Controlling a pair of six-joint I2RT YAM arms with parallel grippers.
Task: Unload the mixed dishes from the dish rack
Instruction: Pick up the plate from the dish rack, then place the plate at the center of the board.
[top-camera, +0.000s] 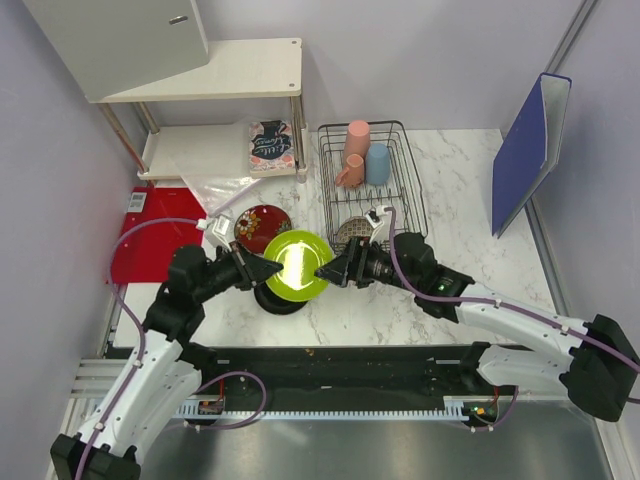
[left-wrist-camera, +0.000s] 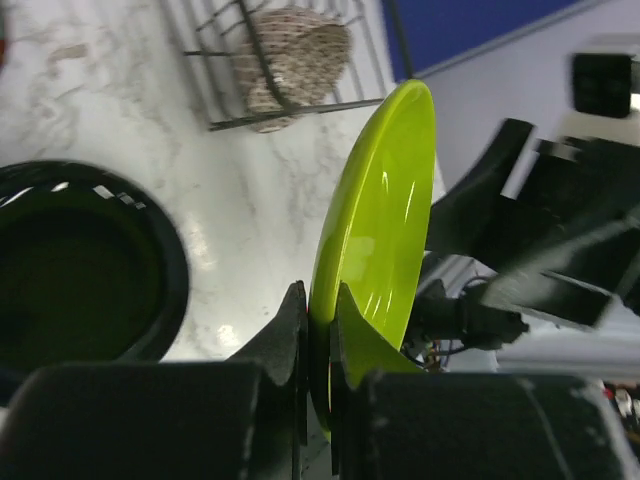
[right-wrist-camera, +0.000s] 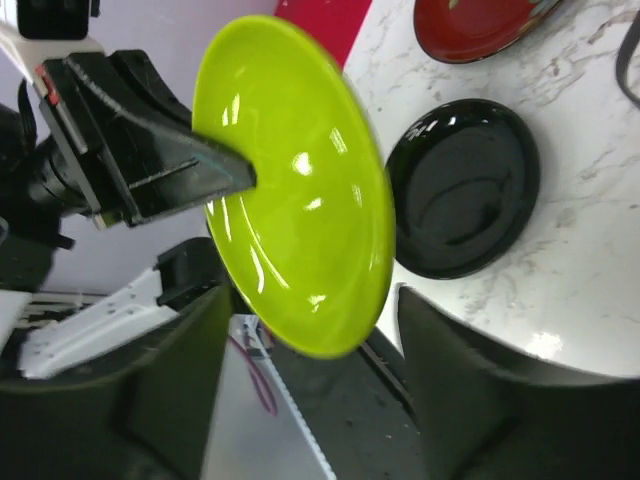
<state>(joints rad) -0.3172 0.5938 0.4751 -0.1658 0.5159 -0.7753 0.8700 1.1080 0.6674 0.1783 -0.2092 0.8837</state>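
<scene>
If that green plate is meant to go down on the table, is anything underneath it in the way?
Yes: the glossy black plate lies on the table just under the lime-green plate, which the left gripper pinches by its rim.

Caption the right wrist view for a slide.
Left gripper pinches the round lime-green plate on edge; right gripper's fingers open around its rim, glossy black plate on the marble table.

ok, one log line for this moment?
left gripper: shut on lime-green round plate | right gripper: open, astride plate rim | glossy black round plate: flat on white marble table
</scene>
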